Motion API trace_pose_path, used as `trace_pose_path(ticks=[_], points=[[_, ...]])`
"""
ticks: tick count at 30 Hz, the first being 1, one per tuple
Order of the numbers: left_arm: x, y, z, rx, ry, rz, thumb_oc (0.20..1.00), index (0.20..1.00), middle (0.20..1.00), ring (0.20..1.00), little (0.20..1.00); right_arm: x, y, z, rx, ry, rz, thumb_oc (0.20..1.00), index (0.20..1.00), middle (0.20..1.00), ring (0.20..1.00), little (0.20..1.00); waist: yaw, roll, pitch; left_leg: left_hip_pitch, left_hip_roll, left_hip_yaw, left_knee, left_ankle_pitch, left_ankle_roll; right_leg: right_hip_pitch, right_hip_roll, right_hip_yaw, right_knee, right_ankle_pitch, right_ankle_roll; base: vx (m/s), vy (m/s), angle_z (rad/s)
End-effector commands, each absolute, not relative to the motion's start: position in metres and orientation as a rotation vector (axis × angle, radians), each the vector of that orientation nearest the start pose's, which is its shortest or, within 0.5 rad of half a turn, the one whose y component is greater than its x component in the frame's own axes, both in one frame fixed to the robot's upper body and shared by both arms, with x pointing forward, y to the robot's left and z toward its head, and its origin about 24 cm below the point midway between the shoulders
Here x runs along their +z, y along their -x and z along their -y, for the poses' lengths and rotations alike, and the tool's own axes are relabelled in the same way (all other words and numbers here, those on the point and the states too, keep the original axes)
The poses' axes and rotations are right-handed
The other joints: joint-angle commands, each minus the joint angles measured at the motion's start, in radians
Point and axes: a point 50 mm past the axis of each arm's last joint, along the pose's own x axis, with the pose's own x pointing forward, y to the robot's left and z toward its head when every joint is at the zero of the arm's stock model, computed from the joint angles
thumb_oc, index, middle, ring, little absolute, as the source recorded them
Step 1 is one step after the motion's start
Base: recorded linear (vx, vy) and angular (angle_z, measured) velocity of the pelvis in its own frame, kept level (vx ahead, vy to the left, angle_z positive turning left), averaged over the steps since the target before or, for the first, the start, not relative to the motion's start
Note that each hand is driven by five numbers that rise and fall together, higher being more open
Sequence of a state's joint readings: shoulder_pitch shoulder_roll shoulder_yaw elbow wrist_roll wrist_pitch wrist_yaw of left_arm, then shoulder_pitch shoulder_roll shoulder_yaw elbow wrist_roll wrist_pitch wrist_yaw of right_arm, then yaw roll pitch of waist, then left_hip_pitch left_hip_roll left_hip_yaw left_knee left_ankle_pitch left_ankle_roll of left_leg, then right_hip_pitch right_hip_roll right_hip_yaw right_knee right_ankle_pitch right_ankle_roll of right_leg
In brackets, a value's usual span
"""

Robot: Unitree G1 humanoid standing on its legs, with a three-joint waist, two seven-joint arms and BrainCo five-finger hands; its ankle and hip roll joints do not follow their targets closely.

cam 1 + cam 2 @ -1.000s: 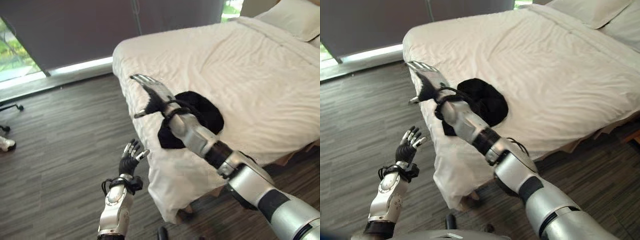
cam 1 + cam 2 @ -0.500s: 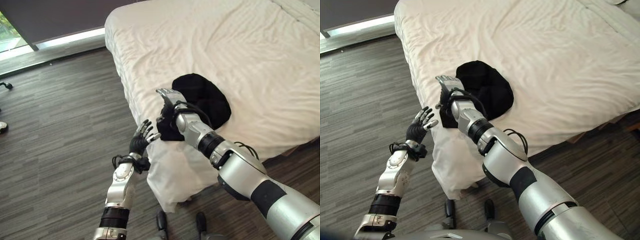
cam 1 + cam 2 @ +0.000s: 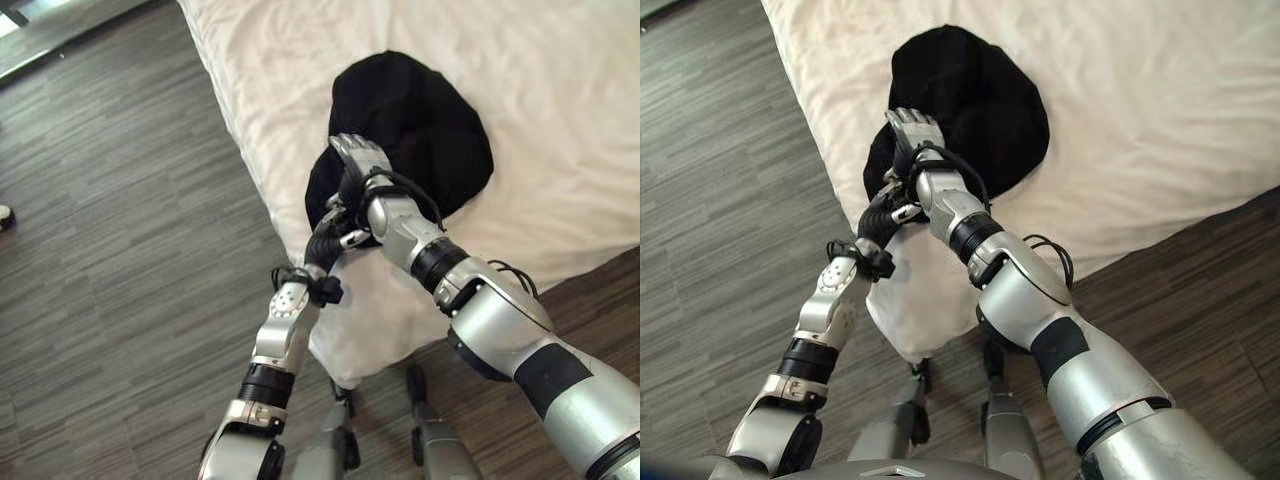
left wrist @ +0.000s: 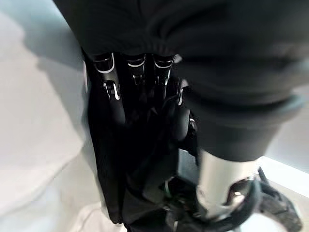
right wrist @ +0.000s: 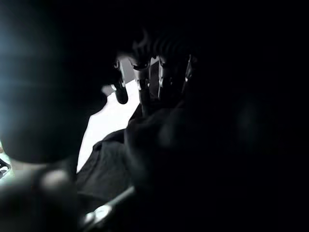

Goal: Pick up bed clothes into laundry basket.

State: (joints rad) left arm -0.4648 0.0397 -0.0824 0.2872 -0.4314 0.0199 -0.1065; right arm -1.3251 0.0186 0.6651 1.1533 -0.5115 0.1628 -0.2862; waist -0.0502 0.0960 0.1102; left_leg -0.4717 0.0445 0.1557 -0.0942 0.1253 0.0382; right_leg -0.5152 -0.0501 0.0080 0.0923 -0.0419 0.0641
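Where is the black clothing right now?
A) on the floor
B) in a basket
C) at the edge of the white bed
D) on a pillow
C: the black clothing lies on the white bed by its edge, with the right hand resting on it and the left hand at its lower edge.

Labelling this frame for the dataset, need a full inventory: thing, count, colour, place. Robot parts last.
black garment: 1, black, crumpled near the edge of the bed
bed sheet: 1, white, covers the bed and drapes down over its corner
floor: grey-brown wood-look planks, beside and below the bed
left hand: 1, dark cover, at the garment's lower edge by the bed side; its fingers run into the black cloth and their tips are hidden
right hand: 1, silver with dark cover, resting on top of the garment, fingers straight
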Motion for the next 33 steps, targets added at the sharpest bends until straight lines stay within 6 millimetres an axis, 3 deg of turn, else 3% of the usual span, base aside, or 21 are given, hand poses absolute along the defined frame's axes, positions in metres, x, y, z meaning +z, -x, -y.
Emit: trace_pose_path(ticks=[1, 4, 7, 13, 18, 24, 25, 33], points=[[0.13, -0.333, -0.074, -0.413, 0.377, 0.216, 1.0, 1.0, 1.0, 1.0, 1.0, 0.204, -0.39, -0.039, 0.147, 1.21, 0.42, 0.2, 0.2, 0.2, 0.2, 0.2, -0.012, -0.015, 0.039, 0.065, -0.012, 0.013, 0.007, -0.003, -0.081, 0.05, -0.04, -0.017, -0.18, 0.196, -0.003, -0.02, 0.032, 0.03], [0.127, -0.33, -0.068, -0.428, 0.374, 0.199, 1.0, 1.0, 1.0, 1.0, 1.0, 0.202, -0.389, -0.039, 0.142, 1.133, 0.393, 0.2, 0.2, 0.2, 0.2, 0.2, -0.012, -0.01, 0.032, 0.07, -0.011, 0.014, 0.007, -0.004, -0.08, 0.053, -0.04, -0.017, -0.18, 0.194, 0.0, 0.0, 0.008, 0.01], [0.121, -0.338, -0.07, -0.396, 0.317, 0.147, 1.0, 1.0, 1.0, 1.0, 1.0, 0.245, -0.387, -0.043, 0.16, 0.917, 0.48, 0.2, 0.2, 0.2, 0.2, 0.2, -0.037, -0.032, 0.012, 0.152, 0.002, 0.034, 0.007, -0.027, -0.076, 0.126, -0.032, -0.012, -0.18, 0.17, 0.014, 0.07, 0.076, 0.03], [0.121, -0.346, -0.079, -0.343, 0.297, 0.117, 1.0, 1.0, 1.0, 1.0, 1.0, 0.279, -0.373, -0.043, 0.201, 0.756, 0.629, 0.2, 0.2, 0.2, 0.2, 0.2, -0.066, -0.076, -0.035, 0.245, 0.024, 0.076, 0.007, -0.038, -0.075, 0.211, -0.034, -0.006, -0.18, 0.157, 0.022, 0.05, 0.05, -0.11], [0.109, -0.34, -0.086, -0.342, 0.273, 0.065, 1.0, 1.0, 1.0, 1.0, 1.0, 0.279, -0.369, -0.033, 0.2, 0.705, 0.661, 0.2, 0.2, 0.2, 0.2, 0.2, -0.085, -0.108, -0.11, 0.296, 0.04, 0.112, 0.007, -0.053, -0.077, 0.26, -0.045, -0.026, -0.18, 0.151, 0.036, 0.03, 0.048, -0.29], [0.099, -0.333, -0.09, -0.368, 0.267, 0.037, 1.0, 1.0, 1.0, 1.0, 1.0, 0.266, -0.376, -0.03, 0.19, 0.73, 0.605, 0.222, 0.222, 0.222, 0.222, 0.222, -0.089, -0.117, -0.152, 0.316, 0.041, 0.131, 0.007, -0.064, -0.077, 0.276, -0.049, -0.034, -0.18, 0.15, 0.042, 0.01, 0.017, -0.26], [0.098, -0.332, -0.091, -0.369, 0.269, 0.033, 1.0, 1.0, 1.0, 1.0, 1.0, 0.268, -0.375, -0.031, 0.19, 0.733, 0.612, 1.0, 1.0, 1.0, 1.0, 1.0, -0.089, -0.116, -0.155, 0.317, 0.041, 0.132, 0.007, -0.064, -0.077, 0.277, -0.049, -0.036, -0.18, 0.15, 0.041, 0.01, 0.007, -0.23], [0.082, -0.32, -0.119, -0.33, 0.27, 0.004, 1.0, 1.0, 1.0, 1.0, 1.0, 0.255, -0.386, -0.028, 0.139, 1.031, 0.573, 1.0, 1.0, 1.0, 1.0, 1.0, -0.069, -0.097, -0.127, 0.286, 0.034, 0.11, 0.007, -0.059, -0.078, 0.248, -0.049, -0.052, -0.18, 0.15, 0.038, -0.01, -0.003, 0.01]])
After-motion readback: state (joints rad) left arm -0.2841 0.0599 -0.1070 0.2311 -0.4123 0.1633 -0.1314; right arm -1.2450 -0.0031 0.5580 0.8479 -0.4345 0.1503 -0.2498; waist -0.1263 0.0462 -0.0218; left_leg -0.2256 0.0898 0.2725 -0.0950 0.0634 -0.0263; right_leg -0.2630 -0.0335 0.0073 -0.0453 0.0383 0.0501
